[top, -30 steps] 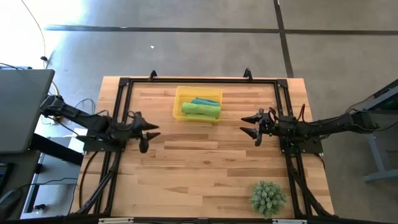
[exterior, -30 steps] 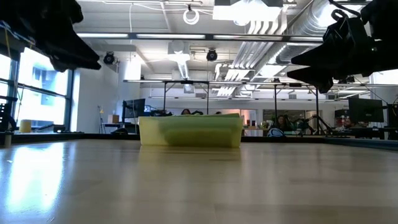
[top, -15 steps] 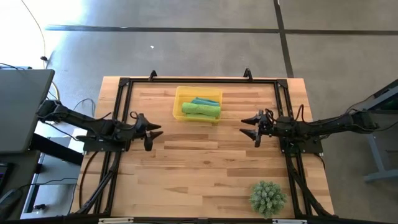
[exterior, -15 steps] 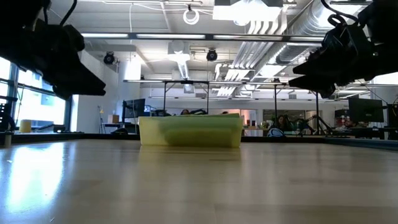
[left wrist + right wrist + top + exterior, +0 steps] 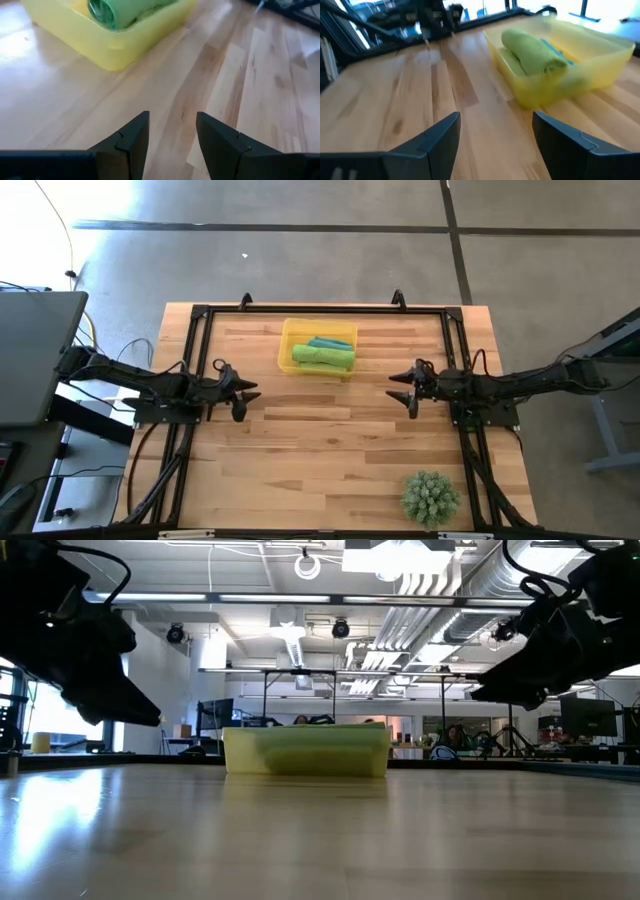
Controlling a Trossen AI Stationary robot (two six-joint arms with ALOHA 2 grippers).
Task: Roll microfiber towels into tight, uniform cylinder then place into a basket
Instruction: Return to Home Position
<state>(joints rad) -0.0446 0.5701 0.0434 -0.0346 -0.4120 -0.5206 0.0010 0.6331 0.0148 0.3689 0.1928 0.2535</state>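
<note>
Nearest, at the lower right of the high view, a spiky green ball-shaped plant (image 5: 431, 497) sits on the pale wooden table (image 5: 320, 455), well apart from everything else. Across the middle of the frame the two dark arms reach in from the table's sides and point toward each other. The left hand (image 5: 247, 402) is at centre left and the right hand (image 5: 400, 393) at centre right, with a broad strip of bare planks between them. The low view shows both raised clear of the table top, in the upper corners of that frame. The left hand holds nothing, and in its wrist view its fingers (image 5: 132, 137) stand moderately parted. The right hand is spread wider and is also empty, with only wood visible between its fingers (image 5: 437, 137). Farther back, at upper centre, the yellow translucent basket (image 5: 286, 345) rests flat on the table just inside the black frame rail (image 5: 320, 309). The microfiber towels (image 5: 323, 357) lie in it as rolls. A lime-green roll lies along the basket's nearer side, and a teal one (image 5: 331, 341) lies just behind it, touching it. Beyond the far edge of the table is grey concrete floor (image 5: 300, 240), crossed by dark seams.
</note>
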